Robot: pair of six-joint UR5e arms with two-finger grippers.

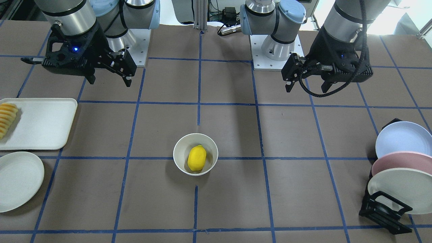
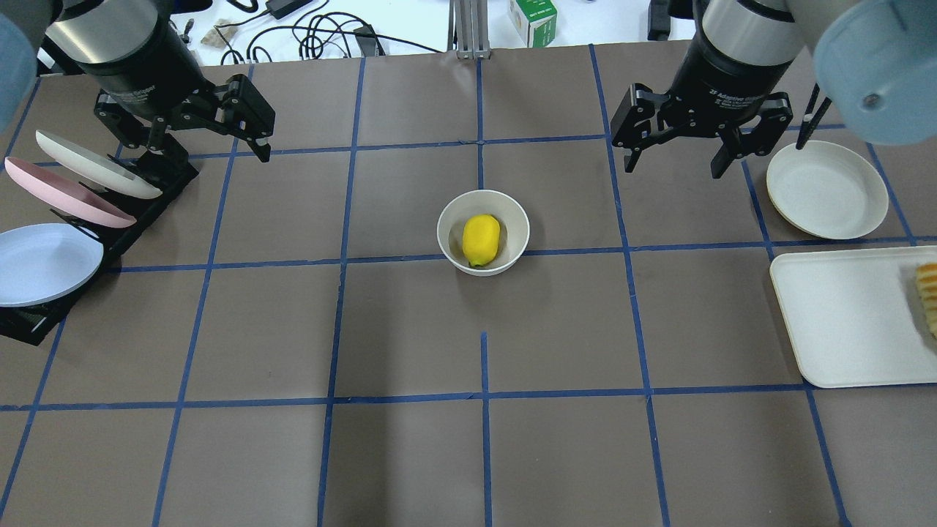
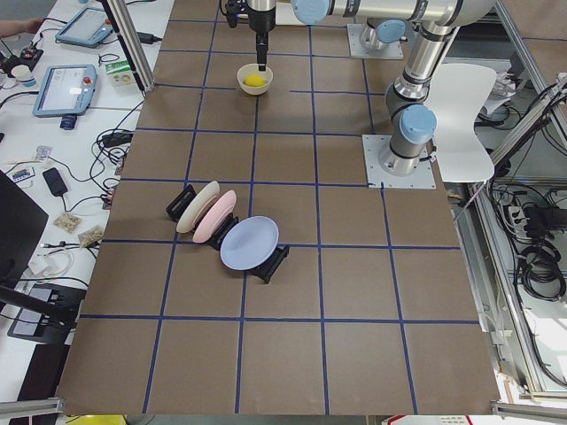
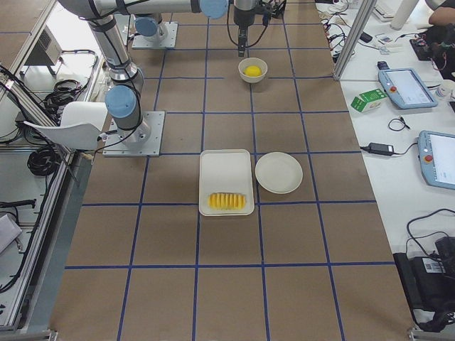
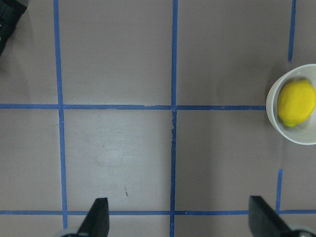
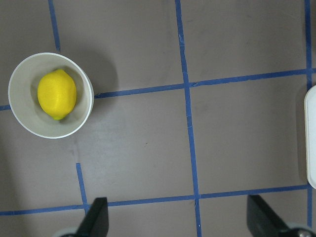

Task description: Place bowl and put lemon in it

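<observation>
The off-white bowl [image 2: 448, 219] stands upright at the table's middle, with the yellow lemon [image 2: 481, 239] lying inside it. They also show in the front view as the bowl [image 1: 179, 148] and the lemon [image 1: 196, 158]. My left gripper [image 2: 208, 150] is open and empty, raised above the table far to the bowl's left. My right gripper [image 2: 673, 167] is open and empty, raised to the bowl's right. The left wrist view shows the bowl [image 5: 273, 106] and lemon [image 5: 296, 103] at its right edge. The right wrist view shows the bowl [image 6: 49, 133] and lemon [image 6: 57, 94] at upper left.
A black rack [image 2: 165, 179] with blue, pink and cream plates stands at the table's left end, well below my left gripper and off to its side. A flat cream plate [image 2: 827, 189] and a white tray [image 2: 842, 315] with yellow-orange slices [image 2: 928, 293] lie at the right end.
</observation>
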